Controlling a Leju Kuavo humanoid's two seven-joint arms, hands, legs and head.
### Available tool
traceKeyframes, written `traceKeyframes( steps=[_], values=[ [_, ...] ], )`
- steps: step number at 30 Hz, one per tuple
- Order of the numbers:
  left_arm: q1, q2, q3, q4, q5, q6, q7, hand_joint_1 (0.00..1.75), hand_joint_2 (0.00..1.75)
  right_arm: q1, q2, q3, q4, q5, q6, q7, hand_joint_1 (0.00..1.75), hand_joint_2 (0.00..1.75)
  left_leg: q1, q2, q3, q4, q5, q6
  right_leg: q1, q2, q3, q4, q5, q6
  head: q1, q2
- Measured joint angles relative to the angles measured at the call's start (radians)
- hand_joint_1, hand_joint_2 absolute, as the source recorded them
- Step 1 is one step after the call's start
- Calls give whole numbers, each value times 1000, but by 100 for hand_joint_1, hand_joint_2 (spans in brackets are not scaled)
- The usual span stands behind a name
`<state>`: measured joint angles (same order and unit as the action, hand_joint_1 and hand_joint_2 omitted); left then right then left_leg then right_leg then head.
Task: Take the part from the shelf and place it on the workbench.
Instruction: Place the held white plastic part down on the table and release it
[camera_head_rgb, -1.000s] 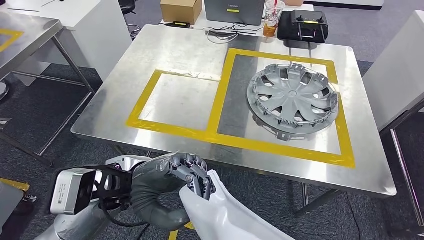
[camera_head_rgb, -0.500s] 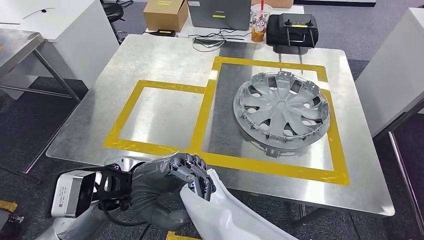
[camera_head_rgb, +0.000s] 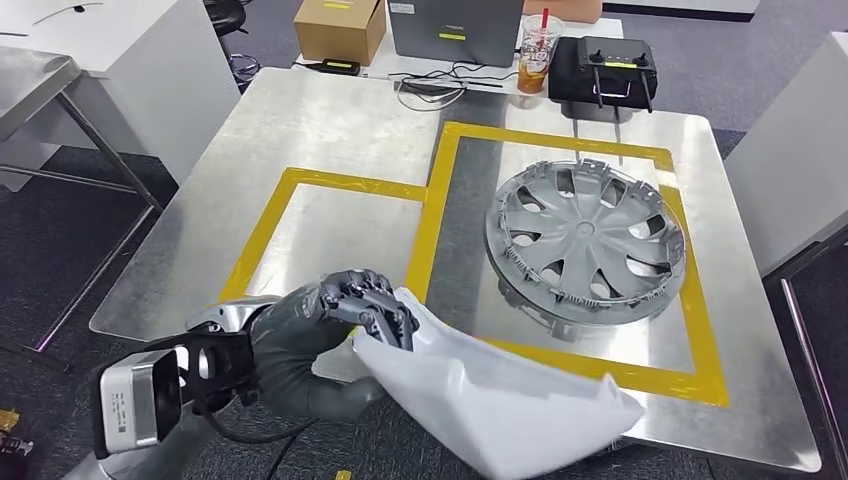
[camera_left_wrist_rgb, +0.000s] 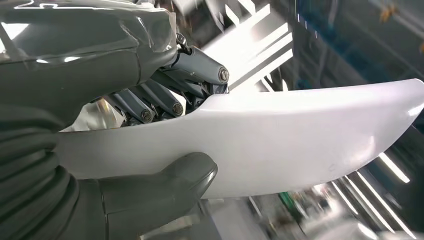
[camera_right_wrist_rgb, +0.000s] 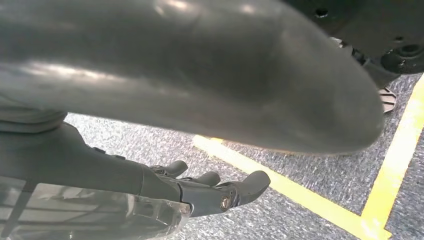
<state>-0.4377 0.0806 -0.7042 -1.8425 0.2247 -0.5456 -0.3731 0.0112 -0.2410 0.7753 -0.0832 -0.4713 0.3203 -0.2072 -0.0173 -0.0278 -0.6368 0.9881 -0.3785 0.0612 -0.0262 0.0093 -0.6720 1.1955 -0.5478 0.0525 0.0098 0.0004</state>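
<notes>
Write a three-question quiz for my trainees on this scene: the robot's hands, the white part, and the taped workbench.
1. True or false: the left hand holds the white part.
2. Which taped frame holds the hubcap? A the large one; B the small one.
3. Fill in: the right hand hangs over a grey floor with ____ tape lines.

Key: 1 true. 2 A. 3 yellow.
</notes>
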Motion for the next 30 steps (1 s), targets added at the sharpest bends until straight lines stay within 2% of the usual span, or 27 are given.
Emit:
traceKeyframes(
  steps=[1, 2, 3, 5, 7, 8, 9, 11, 12, 13, 14, 16, 17, 19, 21, 23, 24, 26, 27, 28, 29, 30],
  values=[
    [-4, 3, 14, 6, -38, 23, -20, 175, 175, 0, 0, 0, 0, 1, 0, 0, 0, 0, -1, -2, -1, 8, -6, -4, -1, -1, 22, -67, 36, 6, 0, 0],
    [-9, 6, 29, 13, -79, 44, -37, 175, 175, -1, 0, 1, 1, 2, -1, -1, 0, 0, -3, -3, -2, 18, -13, -10, -1, -1, 44, -121, 63, 4, 0, 0],
    [-13, 10, 44, 20, -123, 63, -50, 175, 175, -1, 0, 1, 1, 2, -1, -2, 0, 0, -5, -4, -4, 26, -20, -14, 0, -1, 58, -154, 80, -4, -1, 0],
    [-19, 19, 73, 32, -211, 102, -66, 175, 175, -2, 2, 2, 1, 4, -1, -4, 0, 0, -6, -4, -6, 35, -28, -21, 4, -1, 65, -165, 88, -26, -2, 0],
    [-24, 31, 98, 45, -309, 146, -71, 175, 175, -1, 4, 3, 1, 6, -3, -7, 0, 0, -3, -1, -12, 47, -37, -29, -1, -1, 68, -166, 91, -38, -2, 0],
    [-28, 37, 107, 52, -361, 169, -72, 175, 175, -1, 5, 4, 1, 6, -5, -9, 0, 0, 0, 3, -23, 71, -54, -36, -4, -2, 70, -167, 92, -42, -5, 0],
    [-34, 44, 116, 62, -416, 195, -71, 175, 175, -2, 5, 5, 1, 7, -8, -11, 0, 0, 4, 7, -42, 114, -79, -44, -7, -2, 71, -167, 92, -46, -7, 0],
    [-43, 60, 126, 90, -536, 246, -64, 175, 175, -2, 5, 9, 1, 8, -10, -12, 0, 0, 15, 14, -99, 241, -138, -59, -7, -2, 72, -167, 91, -48, -11, 0],
    [-46, 68, 129, 107, -597, 270, -58, 175, 175, -2, 6, 11, 1, 8, -11, -12, 0, 0, 20, 16, -124, 292, -154, -63, -7, -2, 72, -167, 91, -48, -11, 0],
    [-48, 76, 132, 125, -652, 290, -53, 175, 175, -2, 7, 12, 1, 8, -10, -12, 0, 0, 24, 18, -134, 313, -154, -65, -7, -2, 73, -167, 90, -48, -11, 0],
    [-50, 84, 134, 142, -695, 307, -49, 175, 175, -2, 7, 14, 1, 7, -9, -12, 0, 0, 26, 20, -124, 292, -136, -65, -8, -2, 73, -167, 90, -48, -11, 0],
    [-57, 100, 138, 173, -757, 332, -43, 175, 175, -3, 9, 17, 1, 6, -6, -12, 0, 0, 27, 22, -59, 167, -78, -59, -8, -2, 75, -167, 90, -47, -11, 0],
    [-62, 108, 140, 188, -794, 346, -36, 175, 175, -3, 10, 18, 1, 4, -4, -13, 0, 0, 24, 24, -26, 104, -59, -55, -6, -2, 76, -168, 89, -45, -11, 0],
    [-70, 121, 144, 222, -889, 374, -12, 175, 175, -3, 12, 19, 1, -1, 2, -7, 0, 0, 17, 24, 8, 41, -50, -47, -4, -2, 77, -169, 87, -37, -10, 0],
    [-71, 134, 149, 266, -971, 394, 8, 175, 175, -5, 15, 19, 1, -7, 11, 12, 0, 0, 13, 23, 15, 32, -51, -38, -6, -3, 80, -174, 87, -25, -10, 0],
    [-70, 147, 155, 313, -1012, 413, 13, 175, 175, -7, 17, 20, 2, -13, 24, 40, 0, 0, 14, 24, 31, 12, -41, -26, -7, -4, 73, -159, 78, -21, -9, 0],
    [-69, 150, 158, 337, -1024, 423, 12, 175, 175, -7, 17, 20, 3, -16, 31, 54, 0, 0, 15, 25, 38, 3, -36, -20, -7, -5, 57, -125, 61, -24, -9, 0],
    [-60, 155, 162, 384, -1049, 438, 11, 175, 175, -6, 17, 20, 7, -21, 43, 79, 0, 0, 12, 25, 41, -1, -35, -12, -6, -5, -4, -5, 11, -35, -8, 0],
    [-51, 157, 163, 402, -1061, 442, 12, 175, 175, -6, 17, 20, 9, -21, 50, 88, 0, 0, 10, 24, 41, -1, -36, -11, -5, -5, -36, 57, -9, -36, -8, 0],
    [-40, 160, 164, 418, -1074, 446, 12, 175, 175, -5, 17, 20, 12, -22, 56, 95, 0, 0, 8, 24, 40, -1, -36, -10, -5, -5, -57, 92, -16, -33, -9, 0],
    [-29, 163, 164, 432, -1085, 449, 13, 175, 175, -3, 18, 21, 16, -22, 62, 100, 0, 0, 8, 23, 41, 0, -37, -10, -6, -5, -60, 91, -9, -27, -8, 0],
    [-19, 166, 166, 444, -1094, 452, 13, 175, 175, -2, 18, 21, 20, -22, 66, 104, 0, 0, 8, 21, 41, 1, -39, -12, -6, -5, -44, 50, 12, -18, -8, 0]
  ],
)
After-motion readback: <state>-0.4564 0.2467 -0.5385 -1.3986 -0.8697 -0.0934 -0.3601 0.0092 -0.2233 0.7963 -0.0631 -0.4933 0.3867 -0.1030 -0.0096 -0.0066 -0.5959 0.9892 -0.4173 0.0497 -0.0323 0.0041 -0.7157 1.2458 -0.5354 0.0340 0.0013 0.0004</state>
